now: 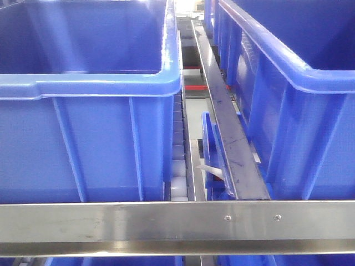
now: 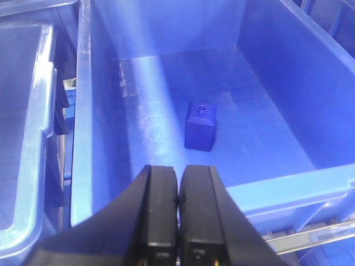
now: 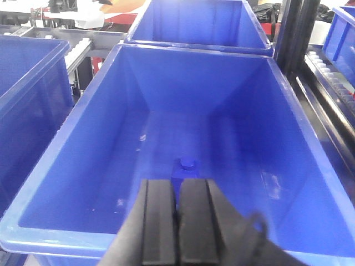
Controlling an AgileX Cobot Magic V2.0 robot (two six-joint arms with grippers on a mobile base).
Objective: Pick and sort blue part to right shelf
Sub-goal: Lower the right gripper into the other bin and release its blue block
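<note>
Blue part (image 3: 187,166) seemingly just beyond right claw (image 3: 177,221)

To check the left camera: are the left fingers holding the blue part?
No, the left fingers are closed together and empty, while the blue part rests on the bin floor.

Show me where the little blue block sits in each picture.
Front: not visible; bins hide their floors.
Left wrist: block mid bin floor, beyond shut left claw.
Right wrist: block on bin floor, half behind shut right claw; maybe another block.
Landmark: blue bins' rims.
</note>
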